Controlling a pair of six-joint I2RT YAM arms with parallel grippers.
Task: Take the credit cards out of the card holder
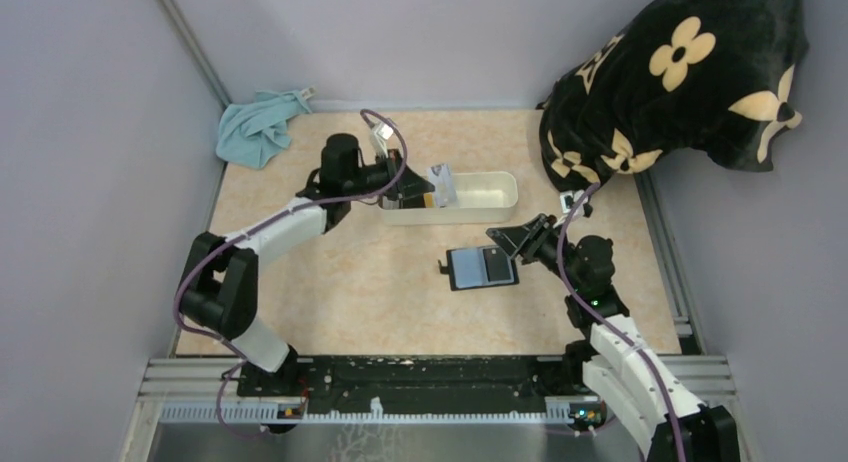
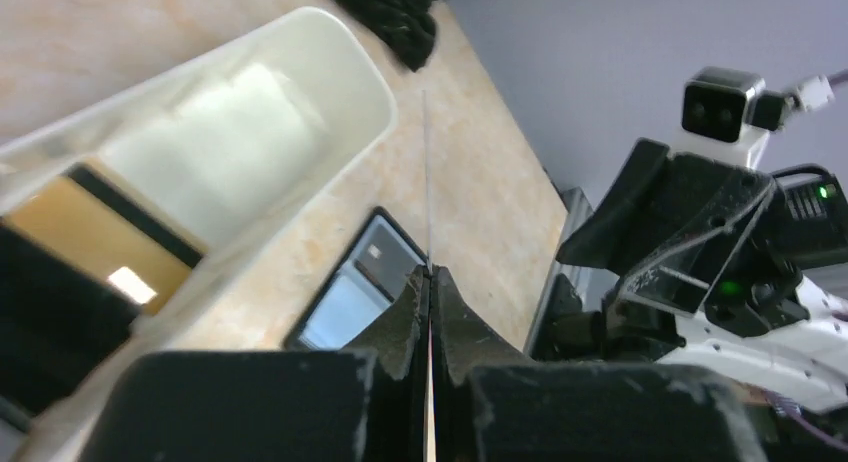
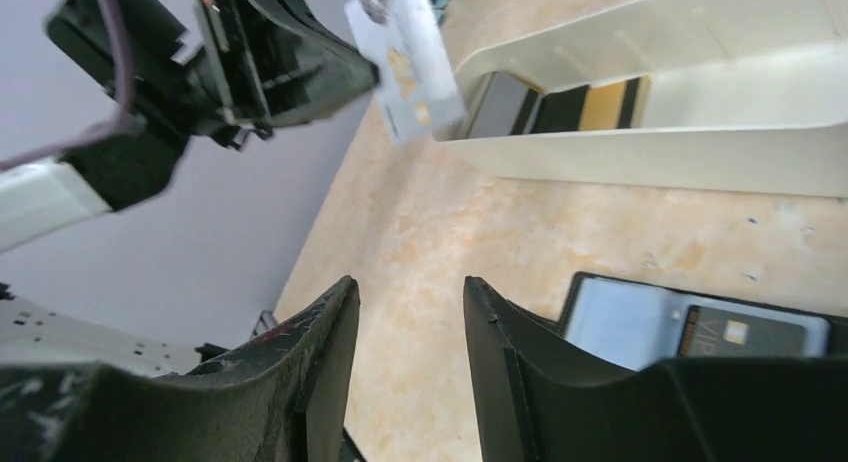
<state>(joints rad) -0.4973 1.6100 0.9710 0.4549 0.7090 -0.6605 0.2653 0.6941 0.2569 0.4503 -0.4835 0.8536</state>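
Task judged part done. The left gripper [image 2: 430,275] was clamped on one credit card [image 3: 405,57] over the white tray [image 1: 480,213], which held at least one gold-faced card [image 2: 95,237]. The card holder [image 1: 482,267] lay open on the worktop [image 1: 350,282], with a dark card [image 3: 745,332] apparently left in its slot. The right gripper [image 3: 410,287] stood apart and empty just beside the holder.

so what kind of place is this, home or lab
Probably a robot test cell: plain panel walls box in a small table, and the left arm and right arm are bolted to a metal rail at its near edge.
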